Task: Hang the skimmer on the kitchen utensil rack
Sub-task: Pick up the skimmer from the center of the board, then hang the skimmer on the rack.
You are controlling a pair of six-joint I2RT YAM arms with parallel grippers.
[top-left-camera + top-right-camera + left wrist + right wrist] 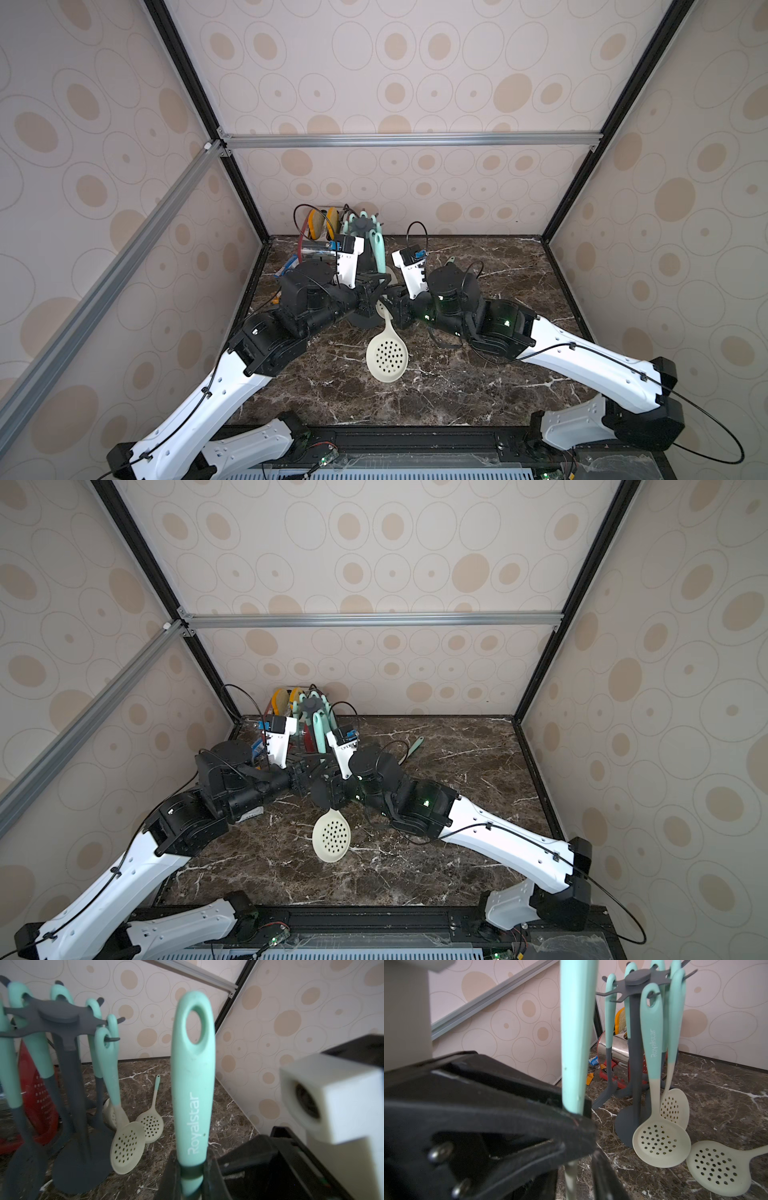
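The skimmer (193,1084) is held off the desk (457,374), between the two arms and just in front of the kitchen utensil rack (56,1016). Its long axis stands close to upright. The mint handle, with its oval hanging hole, is at the top. The perforated cream bowl (387,357) hangs below, toward the front edge.

The left pincer (191,1169) is clenched on the lower end of the handle, where the mint grip meets the cream stem. The right pincer (394,307) sits right beside the same stem. It is opening to release it.

From the left pincer, the rack lies ahead, toward the back wall. Its star-shaped crown appears roughly level with the hanging hole. Several hooks carry utensils, including a hanging skimmer (126,1142). Two bare hooks (607,994) face the arms.

Judgement: the left arm is the carrying arm. The coming move turns on lining up the hole's opening with a bare hook tip while the axis is kept upright.

A spare skimmer (150,1126) lies flat on the desk past the rack.
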